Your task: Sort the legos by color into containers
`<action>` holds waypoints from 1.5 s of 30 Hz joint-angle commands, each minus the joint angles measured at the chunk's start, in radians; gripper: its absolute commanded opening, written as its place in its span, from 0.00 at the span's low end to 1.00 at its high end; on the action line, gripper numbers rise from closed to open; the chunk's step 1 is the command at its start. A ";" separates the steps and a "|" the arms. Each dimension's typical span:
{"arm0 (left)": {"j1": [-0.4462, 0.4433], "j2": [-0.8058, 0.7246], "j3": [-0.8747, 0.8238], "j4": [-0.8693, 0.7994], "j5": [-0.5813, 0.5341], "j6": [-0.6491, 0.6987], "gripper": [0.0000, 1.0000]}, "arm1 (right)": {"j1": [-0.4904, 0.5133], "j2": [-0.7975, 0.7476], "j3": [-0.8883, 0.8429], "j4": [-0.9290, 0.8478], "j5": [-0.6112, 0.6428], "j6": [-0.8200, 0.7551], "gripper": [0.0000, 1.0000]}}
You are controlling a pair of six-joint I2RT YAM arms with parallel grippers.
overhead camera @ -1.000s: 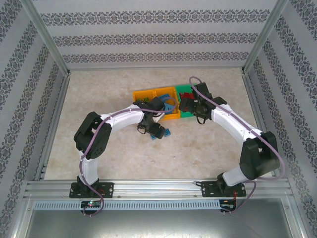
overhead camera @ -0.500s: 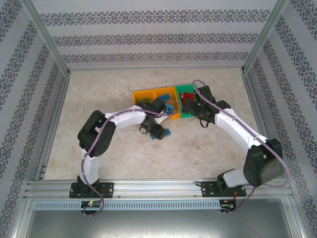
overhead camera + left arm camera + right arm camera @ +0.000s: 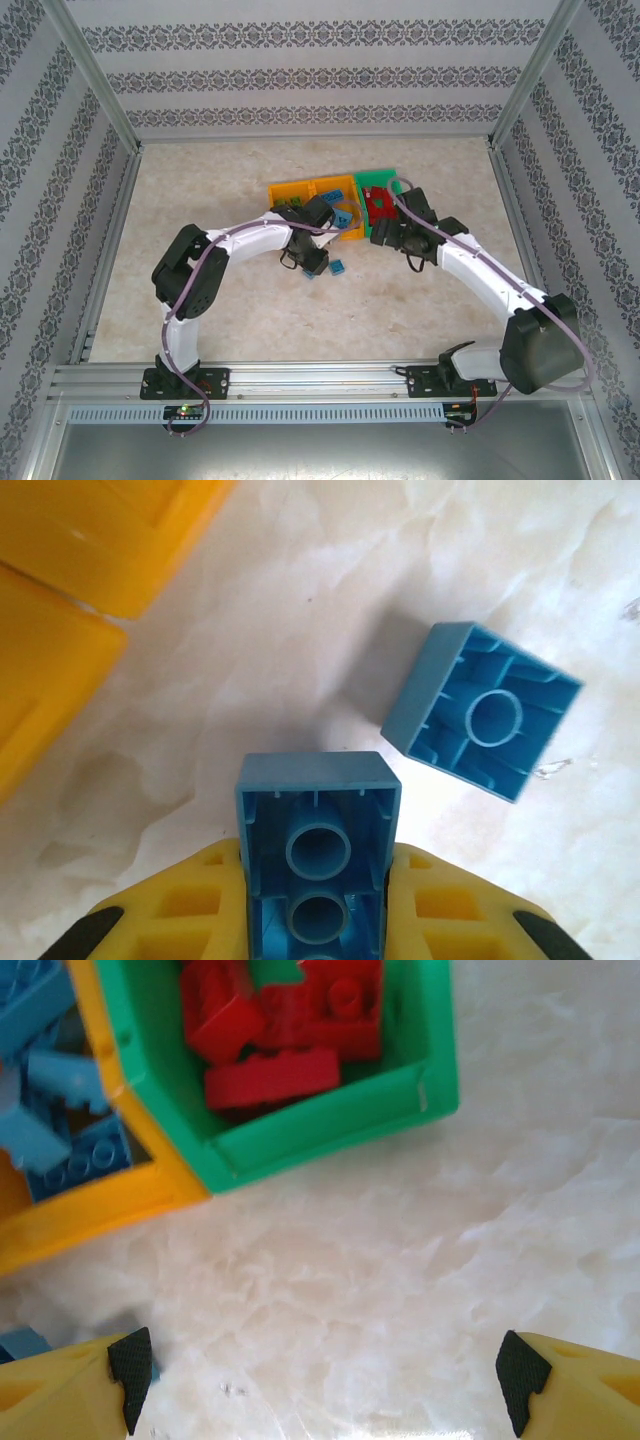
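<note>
Left gripper [image 3: 318,905] pinches a blue brick [image 3: 318,810] near the orange bins [image 3: 90,550]. A second blue brick [image 3: 482,712] lies beside it on the table [image 3: 250,660], hollow underside showing. Right gripper [image 3: 325,1385] hangs spread wide before the green bin [image 3: 330,1125] of red bricks [image 3: 290,1030].

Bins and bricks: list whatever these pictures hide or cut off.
Left orange bin: top view, left arm covers its near side; contents too small.
Held blue brick: left wrist view, lower end cut off at the bottom edge, inside the left pincer.
Green bin: right wrist view, far end cut off at the top edge.
</note>
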 commanded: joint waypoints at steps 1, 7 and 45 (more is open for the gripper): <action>0.004 -0.082 0.094 -0.048 -0.042 -0.049 0.16 | 0.063 -0.020 -0.061 0.050 0.029 -0.085 0.91; 0.050 -0.007 0.335 -0.125 -0.028 -0.077 0.17 | 0.182 -0.007 -0.137 0.135 0.036 -0.094 0.91; 0.187 0.115 0.635 -0.160 0.046 -0.463 1.00 | 0.347 0.459 0.111 0.186 -0.047 -0.255 0.37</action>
